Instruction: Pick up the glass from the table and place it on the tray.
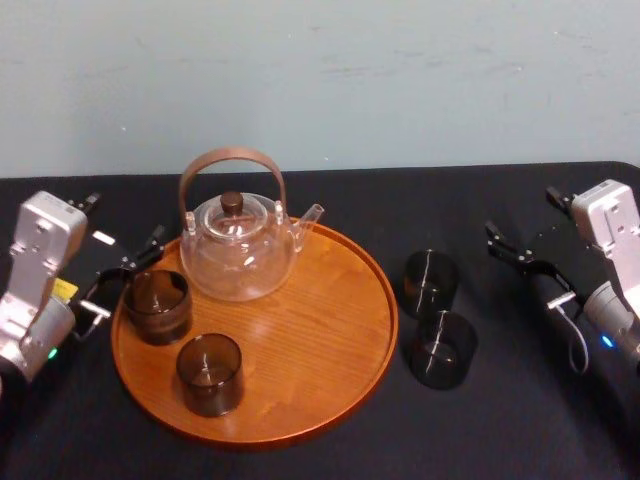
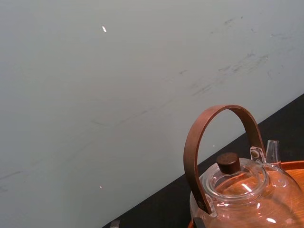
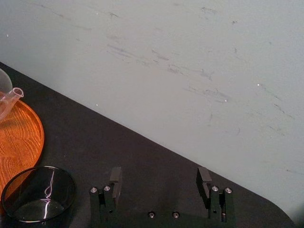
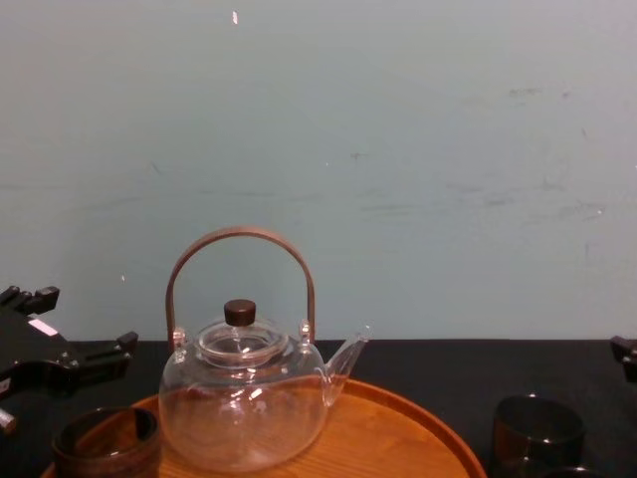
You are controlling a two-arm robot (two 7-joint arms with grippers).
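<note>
The round wooden tray (image 1: 320, 320) lies in the middle of the black table and carries a glass teapot (image 1: 238, 250) and two dark glasses (image 1: 157, 305) (image 1: 210, 373). Two more dark glasses (image 1: 430, 283) (image 1: 443, 348) stand on the table just right of the tray. My right gripper (image 1: 525, 265) is to their right, open with nothing between its fingers (image 3: 115, 178); the farther glass (image 3: 38, 194) stands a little way off from it towards the tray. My left gripper (image 1: 125, 278) is open at the tray's left rim, beside the glass there.
A pale wall rises behind the table's far edge. The teapot's tall brown handle (image 4: 239, 239) arches over the back of the tray. Bare black cloth (image 1: 520, 400) lies at the front right, between the glasses and my right arm.
</note>
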